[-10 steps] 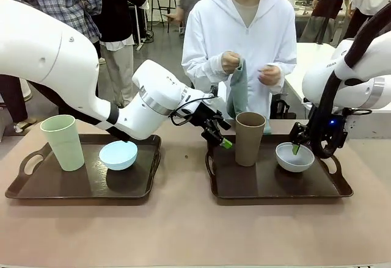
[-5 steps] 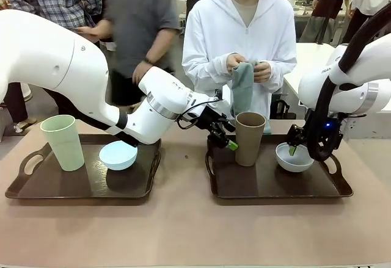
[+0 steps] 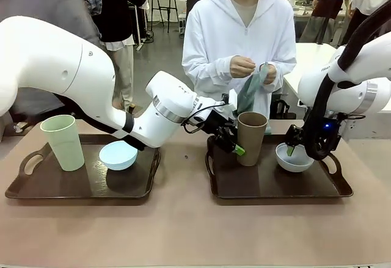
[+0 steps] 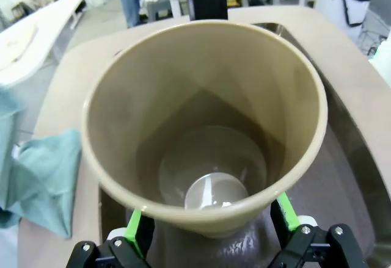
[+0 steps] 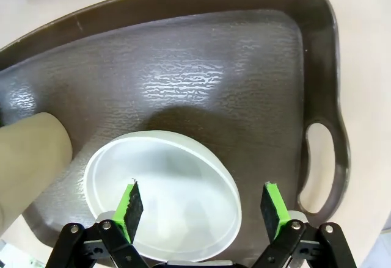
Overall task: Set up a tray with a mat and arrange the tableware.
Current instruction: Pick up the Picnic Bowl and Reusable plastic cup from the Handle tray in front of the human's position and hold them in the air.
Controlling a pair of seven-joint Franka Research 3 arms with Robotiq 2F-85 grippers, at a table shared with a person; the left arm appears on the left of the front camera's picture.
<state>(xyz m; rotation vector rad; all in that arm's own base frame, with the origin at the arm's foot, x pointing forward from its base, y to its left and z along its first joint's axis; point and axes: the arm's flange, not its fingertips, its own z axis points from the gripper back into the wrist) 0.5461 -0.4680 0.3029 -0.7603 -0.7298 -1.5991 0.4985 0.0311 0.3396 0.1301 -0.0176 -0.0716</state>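
A brown tumbler [image 3: 251, 137] stands on the right tray [image 3: 269, 185]. My left gripper [image 3: 235, 145] is open at its left side. In the left wrist view the tumbler [image 4: 208, 109] sits between the green pads [image 4: 135, 228], which flank its lower wall. A white bowl [image 3: 294, 159] lies on the same tray, and my right gripper [image 3: 292, 149] hangs open just over its rim. The right wrist view has that bowl's right rim between the spread fingertips [image 5: 129, 204]. On the left tray [image 3: 36, 185] are a pale green tumbler [image 3: 63, 141] and a light blue bowl [image 3: 118, 155]. The person holds a teal mat [image 3: 250, 91].
The person stands close behind the right tray, hands at chest height. The two trays lie side by side with a bare strip of table between them and a wide free band along the front edge. The tray handle [image 5: 321, 158] is right of the bowl.
My left gripper has moved right and now straddles the brown tumbler. The person has gathered the teal mat between both hands. My right gripper has barely shifted over the white bowl.
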